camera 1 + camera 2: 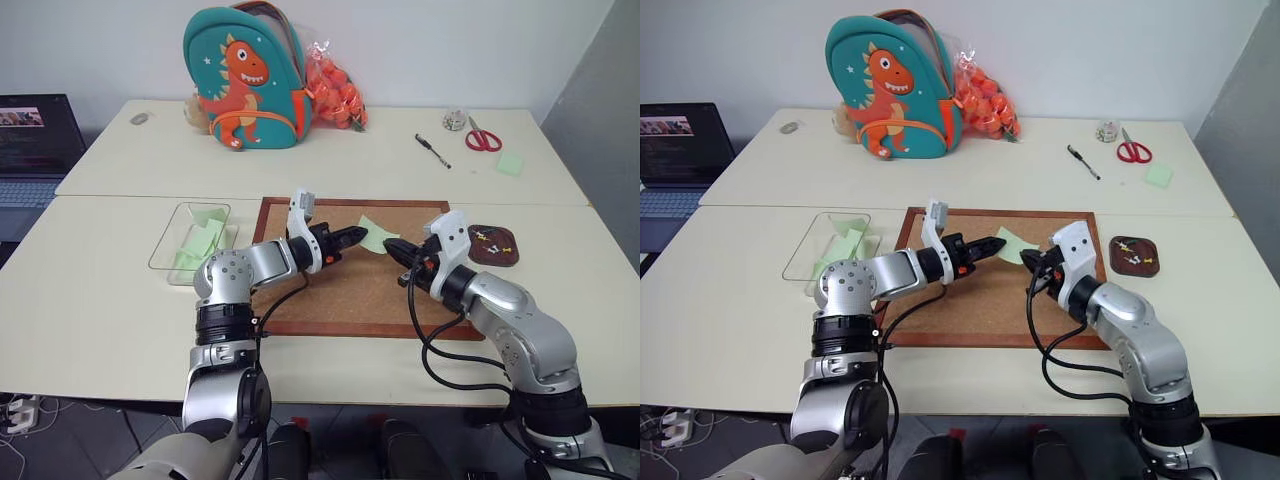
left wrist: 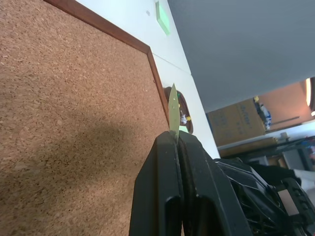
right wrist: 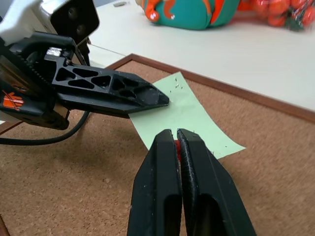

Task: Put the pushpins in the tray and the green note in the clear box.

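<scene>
The left gripper (image 1: 362, 236) is clenched on the green note's (image 3: 184, 115) edge above the cork board (image 1: 340, 290). The right gripper (image 3: 178, 140) is pinched on what looks like a red pushpin (image 3: 176, 144). Several pushpins already lie in the tray (image 1: 493, 258); the clear box (image 1: 175, 235) already holds other green slips.

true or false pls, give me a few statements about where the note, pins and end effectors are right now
1. The left end effector is shut on the note. True.
2. The tray is empty. False: pins lie in it.
3. The box holds green paper. True.
4. The scissors lie on the board. False: they lie on the far table near the pen.
5. The right end effector is open. False: it is shut on a red pin.
</scene>
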{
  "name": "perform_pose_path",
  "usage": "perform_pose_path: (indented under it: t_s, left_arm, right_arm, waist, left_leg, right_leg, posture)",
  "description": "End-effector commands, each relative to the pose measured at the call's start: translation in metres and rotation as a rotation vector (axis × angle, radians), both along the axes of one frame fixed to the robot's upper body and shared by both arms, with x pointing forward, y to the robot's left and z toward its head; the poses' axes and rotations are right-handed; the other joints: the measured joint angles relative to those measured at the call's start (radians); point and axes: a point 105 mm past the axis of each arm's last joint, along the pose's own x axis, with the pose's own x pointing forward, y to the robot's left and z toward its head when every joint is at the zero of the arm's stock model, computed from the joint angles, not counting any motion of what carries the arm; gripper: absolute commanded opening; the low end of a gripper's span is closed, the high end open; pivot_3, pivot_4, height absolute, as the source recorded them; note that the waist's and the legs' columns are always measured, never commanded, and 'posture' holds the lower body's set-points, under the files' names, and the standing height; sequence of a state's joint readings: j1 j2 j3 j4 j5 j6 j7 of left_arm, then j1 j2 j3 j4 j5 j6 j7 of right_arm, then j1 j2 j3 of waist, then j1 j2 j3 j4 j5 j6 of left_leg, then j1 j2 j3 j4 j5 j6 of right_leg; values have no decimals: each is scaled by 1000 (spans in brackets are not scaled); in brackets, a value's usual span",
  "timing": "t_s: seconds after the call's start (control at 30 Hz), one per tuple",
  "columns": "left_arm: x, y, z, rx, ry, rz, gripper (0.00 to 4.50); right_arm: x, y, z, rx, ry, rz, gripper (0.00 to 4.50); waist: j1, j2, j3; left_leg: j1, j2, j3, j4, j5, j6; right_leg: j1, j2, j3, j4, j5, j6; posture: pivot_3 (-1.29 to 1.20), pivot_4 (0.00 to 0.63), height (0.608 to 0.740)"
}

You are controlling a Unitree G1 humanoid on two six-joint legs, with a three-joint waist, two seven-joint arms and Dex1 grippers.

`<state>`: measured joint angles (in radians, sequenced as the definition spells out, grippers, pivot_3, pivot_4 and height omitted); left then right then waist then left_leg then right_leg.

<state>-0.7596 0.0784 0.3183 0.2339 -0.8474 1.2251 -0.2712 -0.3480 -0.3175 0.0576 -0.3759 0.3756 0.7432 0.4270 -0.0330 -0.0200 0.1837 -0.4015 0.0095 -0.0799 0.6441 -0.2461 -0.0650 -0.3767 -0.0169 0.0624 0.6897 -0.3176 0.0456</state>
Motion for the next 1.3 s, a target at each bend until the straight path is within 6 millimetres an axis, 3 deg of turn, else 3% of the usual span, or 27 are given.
perform_pose_path:
  t_s: [0.03,0.47,0.57,0.77,0.87,1.03,1.2,1.3]
  left_arm:
    - [-1,0,12,3,-71,-4,17]
    - [-2,4,8,36,-99,-9,17]
    - [-2,5,8,38,-101,-4,17]
    - [-1,6,7,40,-101,2,17]
    - [-1,7,7,38,-102,6,17]
    - [-3,9,13,25,-126,2,17]
    - [-6,8,22,19,-168,-13,17]
    - [-7,7,24,23,-182,-21,17]
  right_arm:
    - [0,3,18,57,-8,-3,0]
    - [9,-11,33,324,173,-101,0]
    - [7,-12,34,289,173,-91,0]
    - [4,-11,38,35,-12,-76,0]
    - [4,-12,47,90,-57,-81,0]
    - [11,-52,56,89,-100,-212,0]
    - [29,-115,40,-72,-76,-442,0]
    - [38,-139,28,-136,-44,-519,0]
  waist:
    - [0,0,0]
    - [0,0,0]
    - [0,0,0]
    - [0,0,0]
    - [-2,0,0]
    - [1,0,0]
    - [4,0,0]
    - [3,0,0]
  left_leg:
    - [0,0,0,0,0,0]
    - [0,0,0,0,0,0]
    - [0,0,0,0,0,1]
    - [0,-1,1,0,-2,3]
    - [0,0,1,-1,-2,4]
    - [0,0,1,0,-2,3]
    - [-1,-1,1,0,-2,3]
    - [-1,-2,2,0,-2,3]
  right_leg:
    - [0,0,0,0,0,0]
    - [0,0,0,0,0,0]
    - [0,0,0,0,0,0]
    - [-1,0,0,0,0,0]
    - [-1,0,0,0,0,0]
    - [-1,0,0,0,0,0]
    - [0,-2,0,-1,0,0]
    - [0,-1,1,-1,0,0]
  posture:
    - [0,150,740]
    - [0,150,740]
    - [0,150,740]
    - [0,150,740]
    - [0,150,740]
    - [0,150,740]
    - [0,150,740]
    - [0,150,740]
